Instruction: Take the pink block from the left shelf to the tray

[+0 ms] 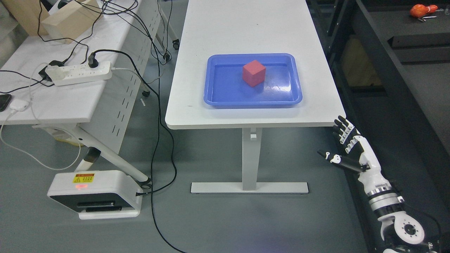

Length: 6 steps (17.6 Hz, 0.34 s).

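A pink-red block (254,72) sits upright inside the blue tray (214,88), slightly above the tray's middle. The tray lies on the white table (246,28) near its front edge. My right hand (342,140) hangs below and to the right of the table's front right corner, over the floor, with fingers spread and thumb out, holding nothing. It is well apart from the tray and block. The left arm does not show.
A second white table (63,102) at the left carries a power strip (79,73), cables and a cardboard box (70,21). A white device (95,193) stands on the floor below it. Dark shelving (404,70) runs along the right side, with an orange object (422,10) on top.
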Tool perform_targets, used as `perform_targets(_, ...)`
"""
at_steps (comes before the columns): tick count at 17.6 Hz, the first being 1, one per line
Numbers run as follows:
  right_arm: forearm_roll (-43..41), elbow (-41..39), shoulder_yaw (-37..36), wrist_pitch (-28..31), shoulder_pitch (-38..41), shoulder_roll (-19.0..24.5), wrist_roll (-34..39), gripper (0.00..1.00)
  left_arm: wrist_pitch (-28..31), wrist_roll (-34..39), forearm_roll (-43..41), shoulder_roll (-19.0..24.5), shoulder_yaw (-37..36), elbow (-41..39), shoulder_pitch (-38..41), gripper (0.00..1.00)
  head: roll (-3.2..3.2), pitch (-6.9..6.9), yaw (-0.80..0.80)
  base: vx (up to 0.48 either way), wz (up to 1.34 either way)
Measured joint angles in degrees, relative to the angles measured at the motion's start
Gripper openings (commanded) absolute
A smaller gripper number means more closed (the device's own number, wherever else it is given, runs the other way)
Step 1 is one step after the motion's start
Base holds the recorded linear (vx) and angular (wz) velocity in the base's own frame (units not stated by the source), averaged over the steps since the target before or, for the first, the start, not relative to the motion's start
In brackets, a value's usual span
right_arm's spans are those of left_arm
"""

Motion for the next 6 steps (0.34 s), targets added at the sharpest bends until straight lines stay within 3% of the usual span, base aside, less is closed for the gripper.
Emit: perform_targets(6,0.1,0.0,0.4,0.0,0.0,0.2,0.1,1.00,0.0,0.0,0.0,0.0,0.0,0.0,0.0,1.00,0.00,0.00,0.00,0.004,0.00)
